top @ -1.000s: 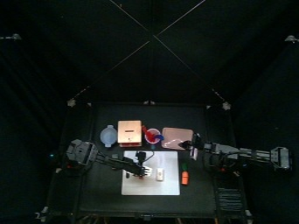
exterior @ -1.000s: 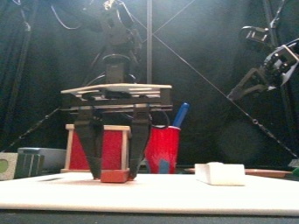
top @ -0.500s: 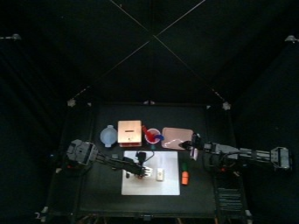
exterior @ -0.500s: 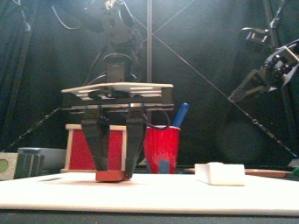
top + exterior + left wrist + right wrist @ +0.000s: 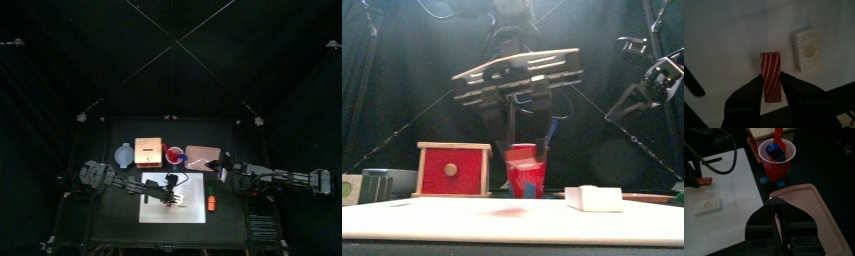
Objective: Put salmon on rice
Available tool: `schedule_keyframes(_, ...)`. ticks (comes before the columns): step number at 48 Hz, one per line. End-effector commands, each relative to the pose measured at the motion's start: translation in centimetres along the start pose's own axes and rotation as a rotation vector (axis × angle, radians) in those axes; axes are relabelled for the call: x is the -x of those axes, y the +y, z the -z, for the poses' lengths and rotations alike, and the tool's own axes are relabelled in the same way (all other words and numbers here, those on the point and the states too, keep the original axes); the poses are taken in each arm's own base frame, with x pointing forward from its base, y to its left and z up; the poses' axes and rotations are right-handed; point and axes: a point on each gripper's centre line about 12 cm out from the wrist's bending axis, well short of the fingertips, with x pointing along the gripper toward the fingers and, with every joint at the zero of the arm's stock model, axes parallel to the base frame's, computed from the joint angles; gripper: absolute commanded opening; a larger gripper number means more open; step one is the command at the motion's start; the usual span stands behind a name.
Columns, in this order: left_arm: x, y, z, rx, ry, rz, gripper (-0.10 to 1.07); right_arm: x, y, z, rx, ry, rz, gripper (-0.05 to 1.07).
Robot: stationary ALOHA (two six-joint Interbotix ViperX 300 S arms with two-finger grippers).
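Observation:
My left gripper (image 5: 771, 79) is shut on the salmon (image 5: 770, 65), a reddish striped slice, and holds it up off the white board (image 5: 731, 35). The rice (image 5: 809, 47), a small whitish lump, lies on the board a short way to one side of the salmon. In the front view the left gripper (image 5: 517, 150) hangs tilted above the board, left of the rice (image 5: 593, 198). The right wrist view also shows the salmon (image 5: 703, 181) and the rice (image 5: 707, 205). My right gripper (image 5: 776, 203) rests shut over the pink tray (image 5: 811, 213), right of the board.
A red cup (image 5: 776, 155) holding a blue utensil stands behind the board, beside a red box (image 5: 453, 170). A brighter orange piece (image 5: 211, 203) lies by the board's right edge. A long handle slot is cut through the board.
The left gripper closed on the salmon, lifted it off the board and swung up and right toward the rice, tilting. The right arm has not moved.

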Motion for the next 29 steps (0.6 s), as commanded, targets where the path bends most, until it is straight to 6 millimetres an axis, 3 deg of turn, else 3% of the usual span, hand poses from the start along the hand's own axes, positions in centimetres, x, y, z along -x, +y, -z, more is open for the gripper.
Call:
schedule_keyframes(1, 1.9, -1.9, -0.9, 0.010, 0.000, 0.064, 0.67, -0.1, -0.2, -0.3, -0.008, -0.003, 0.010, 0.02)
schedule_keyframes(13, 1.2, -4.0, -1.3, 0.005, 0.025, 0.067, 0.67, -0.1, -0.4, -0.1, -0.003, 0.007, 0.017, 0.02)
schedule_keyframes(29, 0.4, -5.0, -2.2, 0.051, 0.009, 0.077, 0.67, -0.1, -0.8, 0.6, -0.020, 0.036, 0.035, 0.02)
